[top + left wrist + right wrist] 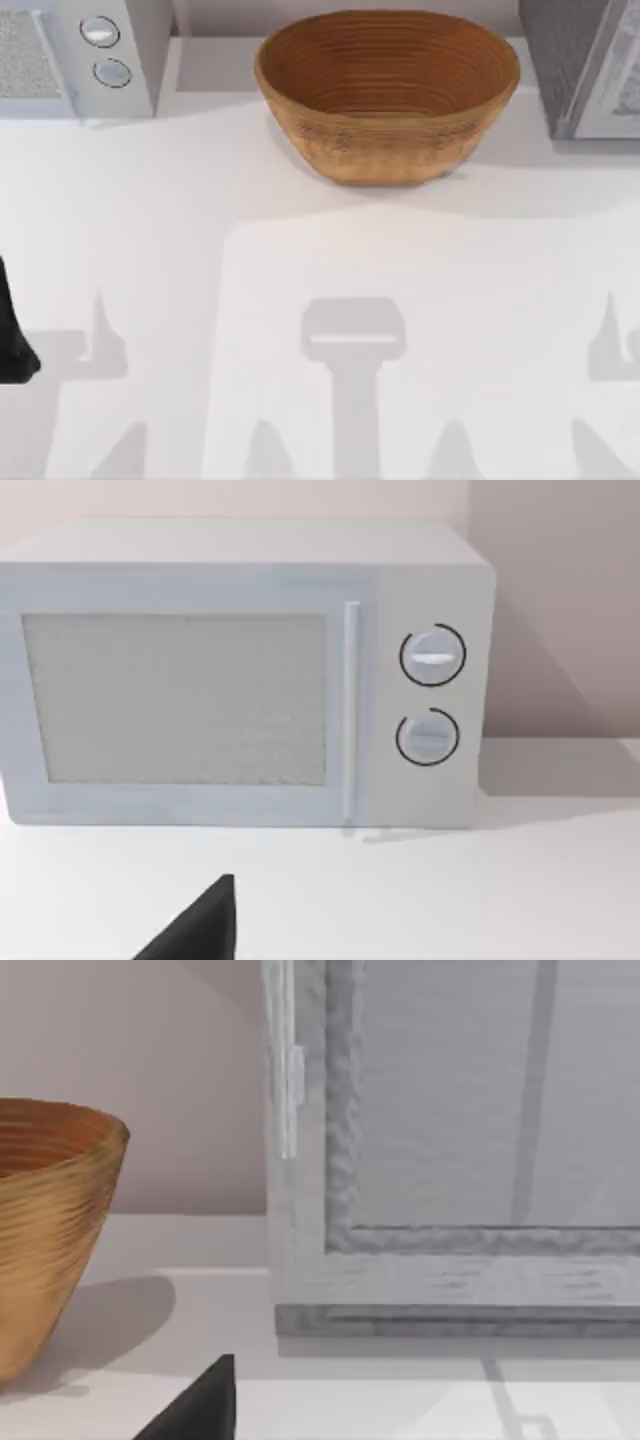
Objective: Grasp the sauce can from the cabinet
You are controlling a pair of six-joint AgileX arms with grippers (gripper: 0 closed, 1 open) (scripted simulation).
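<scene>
Brown and woven, the big bowl (388, 95) stands at the far middle of the white bench (300, 250). Its back rim is just inside the top view's edge.

At the far left is a pale microwave (80, 55) with two round knobs. It is partly cut off in the top view, and the left wrist view faces its shut door.

At the far right is the grey cabinet (580, 65), also cut off at the edge. In the right wrist view its framed front panel is close up and hides what is inside. So I cannot tell where the sauce can is.

The left arm (12, 330) is a dark shape at the near left edge of the bench, mostly out of sight. The left gripper (195, 930) is just a dark pointed tip over the bench near the microwave. The right gripper (195, 1410) is the same kind of dark tip, near the cabinet and the bowl. I cannot tell if either pair of jaws is open or closed.

Grey shadows of the arms lie on the near part of the bench.
</scene>
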